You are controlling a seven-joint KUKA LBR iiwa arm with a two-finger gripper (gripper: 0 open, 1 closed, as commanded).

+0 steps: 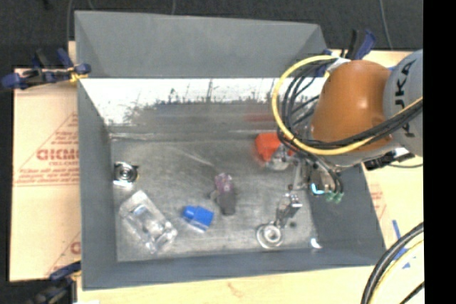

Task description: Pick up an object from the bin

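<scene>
Nearest you, along the front of the bin [214, 273], you have a clear plastic piece [147, 223] on the left, a blue block [197, 216] at the middle and a metal ring [269, 236] toward the right corner. Your gripper [288, 213] hangs low just behind the ring, a little to its right; you cannot tell whether it is apart or together. Farther back lie a purple-grey piece [225, 193] and a silver cap [125, 173]. Farthest, an orange lump [268, 146] sits beside the arm's orange cover [349, 107].
</scene>
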